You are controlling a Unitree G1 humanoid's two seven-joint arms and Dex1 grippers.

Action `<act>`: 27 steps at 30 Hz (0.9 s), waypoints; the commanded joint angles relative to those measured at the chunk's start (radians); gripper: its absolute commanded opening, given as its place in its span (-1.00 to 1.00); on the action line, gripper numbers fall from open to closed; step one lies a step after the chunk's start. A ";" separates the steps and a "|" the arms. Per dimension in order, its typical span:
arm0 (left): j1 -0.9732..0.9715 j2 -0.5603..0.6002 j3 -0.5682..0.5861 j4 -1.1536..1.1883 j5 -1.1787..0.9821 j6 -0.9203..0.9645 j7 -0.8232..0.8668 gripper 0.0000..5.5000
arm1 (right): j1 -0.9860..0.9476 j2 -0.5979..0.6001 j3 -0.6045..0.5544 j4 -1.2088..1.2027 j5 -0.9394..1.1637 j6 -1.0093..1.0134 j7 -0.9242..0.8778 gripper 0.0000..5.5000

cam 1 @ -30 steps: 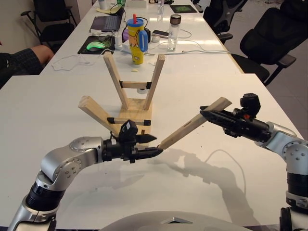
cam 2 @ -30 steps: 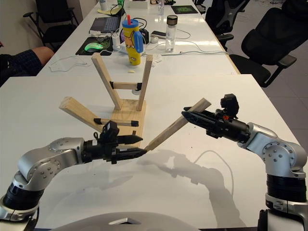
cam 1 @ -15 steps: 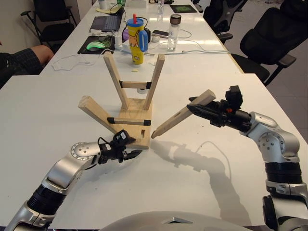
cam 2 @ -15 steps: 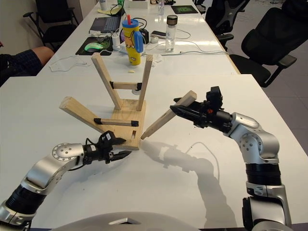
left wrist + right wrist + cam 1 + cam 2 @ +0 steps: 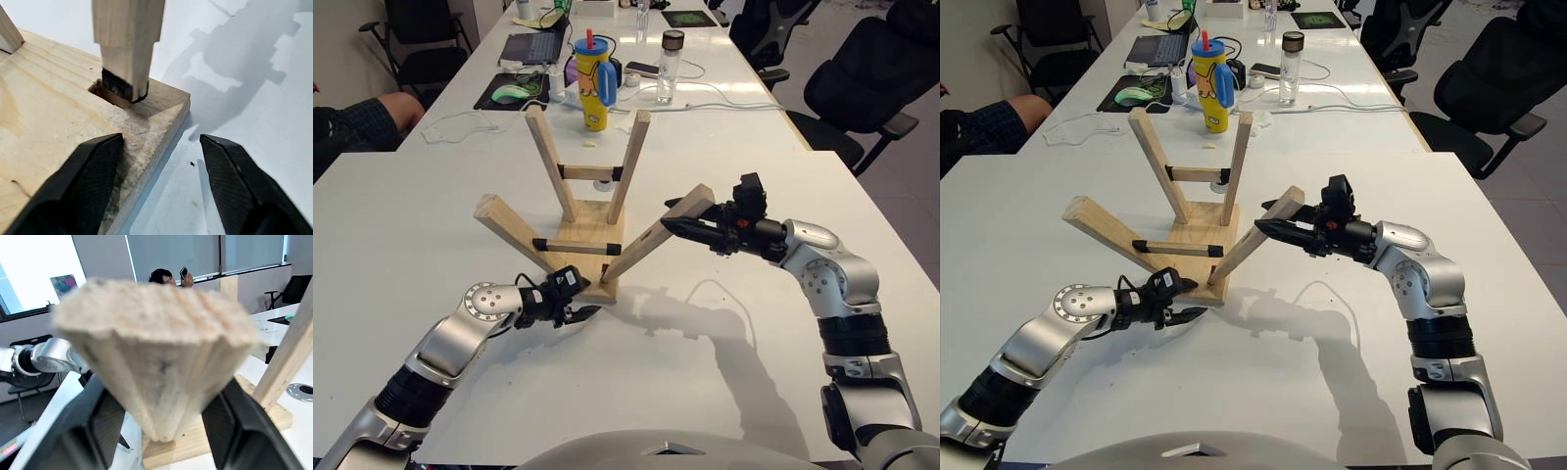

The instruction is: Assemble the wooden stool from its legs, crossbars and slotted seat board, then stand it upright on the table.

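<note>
The stool lies upside down: its seat board is flat on the table with two legs standing up from it, joined by a crossbar. A third leg slants out to the left. My right gripper is shut on the upper end of a fourth leg, which leans to the right. That leg's black-tipped lower end sits at the slot in the board's near right corner. My left gripper is open low on the table, its fingers straddling that corner.
Behind the stool stand a yellow cup, a bottle, a laptop and a mouse on a black mat. A thin looped shadow from the right arm's cable lies on the table. Office chairs stand at the right.
My right gripper carried the leg leftward until its lower end met the board's corner slot. My left gripper drew back from the leg's end to the board's near corner.
</note>
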 commanded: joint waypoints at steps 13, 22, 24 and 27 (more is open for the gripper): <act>0.085 -0.031 -0.053 0.035 0.050 0.058 0.006 0.07 | -0.161 -0.081 0.104 0.078 -0.160 -0.007 0.137 -0.25; 0.102 -0.051 -0.047 0.032 0.053 0.062 0.031 0.07 | -0.224 -0.102 0.178 0.008 -0.231 0.075 0.084 -0.25; 0.102 -0.057 -0.048 0.034 0.054 0.064 0.034 0.07 | -0.229 -0.096 0.186 -0.010 -0.234 0.090 0.071 -0.25; 0.100 -0.064 -0.049 0.037 0.055 0.065 0.035 0.07 | -0.219 -0.094 0.208 -0.061 -0.236 0.114 0.057 -0.25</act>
